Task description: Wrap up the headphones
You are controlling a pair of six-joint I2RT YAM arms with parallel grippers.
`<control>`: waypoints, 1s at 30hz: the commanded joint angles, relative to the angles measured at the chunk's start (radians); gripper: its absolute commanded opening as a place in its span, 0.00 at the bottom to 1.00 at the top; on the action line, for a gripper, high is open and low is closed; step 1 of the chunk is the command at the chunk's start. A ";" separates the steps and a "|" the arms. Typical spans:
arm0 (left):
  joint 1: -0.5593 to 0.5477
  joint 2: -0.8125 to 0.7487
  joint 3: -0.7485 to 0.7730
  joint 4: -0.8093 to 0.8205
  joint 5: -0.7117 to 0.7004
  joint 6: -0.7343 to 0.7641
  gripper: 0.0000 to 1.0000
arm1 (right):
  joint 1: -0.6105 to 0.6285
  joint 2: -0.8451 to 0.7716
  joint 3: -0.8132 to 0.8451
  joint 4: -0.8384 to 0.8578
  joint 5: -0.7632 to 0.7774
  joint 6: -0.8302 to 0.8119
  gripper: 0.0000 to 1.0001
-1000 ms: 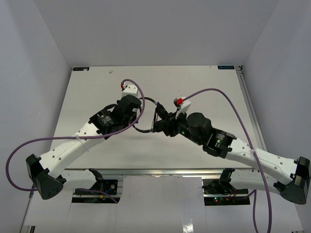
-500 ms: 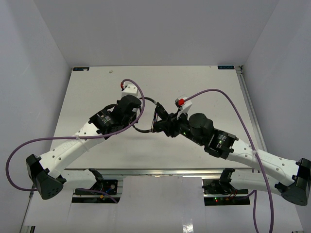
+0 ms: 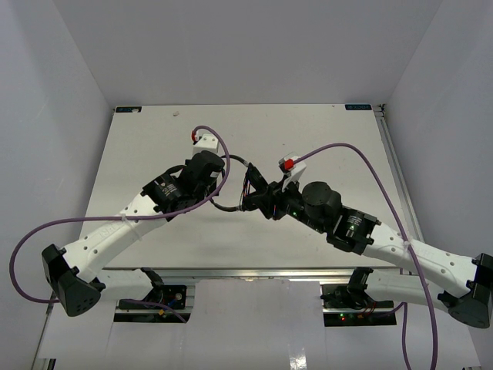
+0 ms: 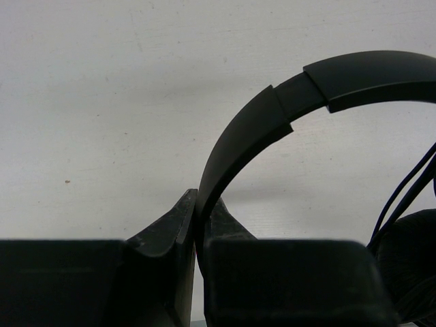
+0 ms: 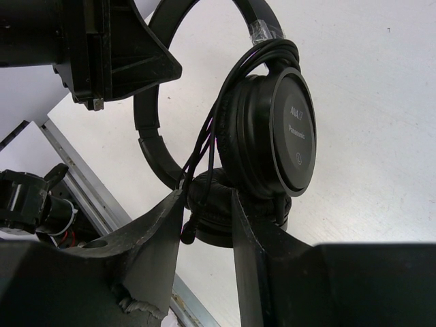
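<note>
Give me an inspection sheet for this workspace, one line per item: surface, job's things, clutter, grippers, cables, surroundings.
Surface: white table, matte, a few faint specks.
Job's things: black headphones held by the left gripper; thin cord looped above the earcup, with strands running down past it.
Clutter: nothing seen.
Grippers: left gripper shut on the headband; right gripper part open at the lower earcup.
Cables: purple cables arching from each wrist back along the arms.
Surroundings: plain white walls; metal rail at the near edge.
</note>
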 commanded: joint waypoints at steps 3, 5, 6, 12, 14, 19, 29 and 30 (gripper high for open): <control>0.003 -0.006 0.021 0.031 -0.020 -0.032 0.00 | 0.011 -0.027 -0.013 0.030 -0.002 -0.016 0.41; 0.003 -0.004 0.022 0.031 -0.019 -0.034 0.00 | 0.011 -0.027 -0.013 0.030 -0.002 -0.016 0.39; 0.003 -0.004 0.022 0.031 -0.020 -0.034 0.00 | 0.013 -0.026 -0.013 0.030 -0.002 -0.016 0.37; 0.004 -0.001 0.022 0.029 -0.023 -0.043 0.00 | 0.028 -0.002 -0.004 0.070 -0.007 -0.013 0.08; 0.003 -0.003 0.027 0.026 -0.025 -0.046 0.00 | 0.038 0.012 0.003 0.068 0.002 -0.014 0.08; 0.003 -0.006 0.031 0.022 -0.029 -0.053 0.00 | 0.065 0.037 0.007 0.081 0.028 -0.014 0.08; 0.004 0.013 0.053 0.009 -0.014 -0.069 0.00 | 0.172 0.150 0.039 0.127 0.189 -0.029 0.08; 0.004 0.012 0.053 0.009 -0.013 -0.069 0.00 | 0.180 0.158 0.041 0.130 0.205 -0.030 0.08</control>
